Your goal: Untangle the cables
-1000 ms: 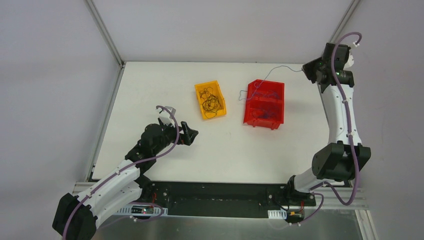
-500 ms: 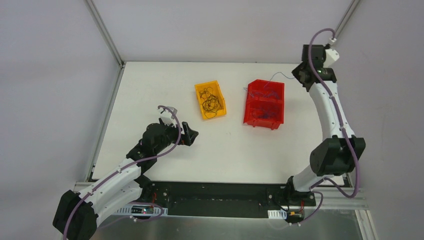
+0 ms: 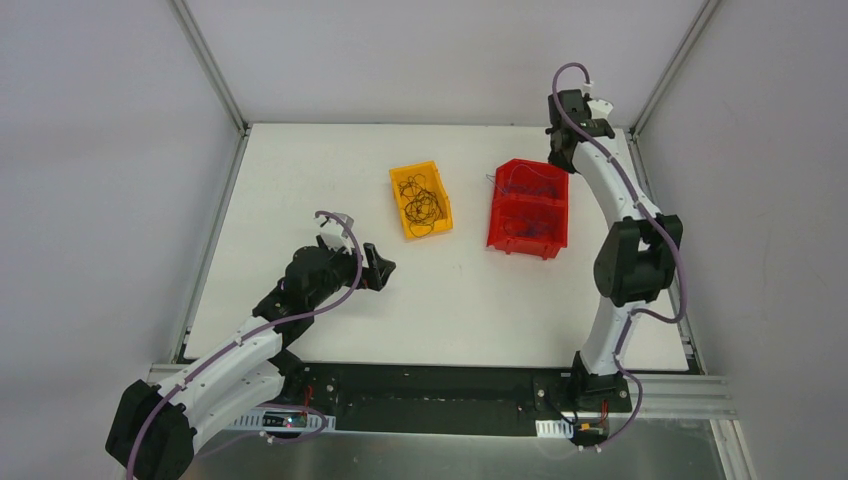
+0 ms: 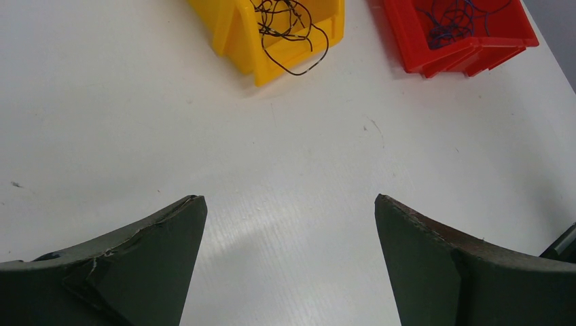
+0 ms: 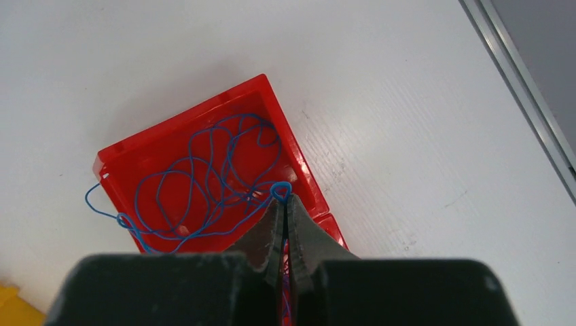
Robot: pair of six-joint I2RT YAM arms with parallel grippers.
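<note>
Right pincer [image 5: 283, 204], closed, apparently nips a loop of thin curly blue cable [image 5: 280, 185]; left pincer [image 4: 289, 200] gapes

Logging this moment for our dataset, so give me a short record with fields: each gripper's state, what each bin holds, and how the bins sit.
left gripper: open, empty, over the table, short of the yellow bin
right gripper: shut on a loop of the blue cables, above the red bin
yellow bin: tangled black cables, one loop over its rim
red bin: blue cables, one loop hanging outside the rim
bins: side by side, apart
</note>
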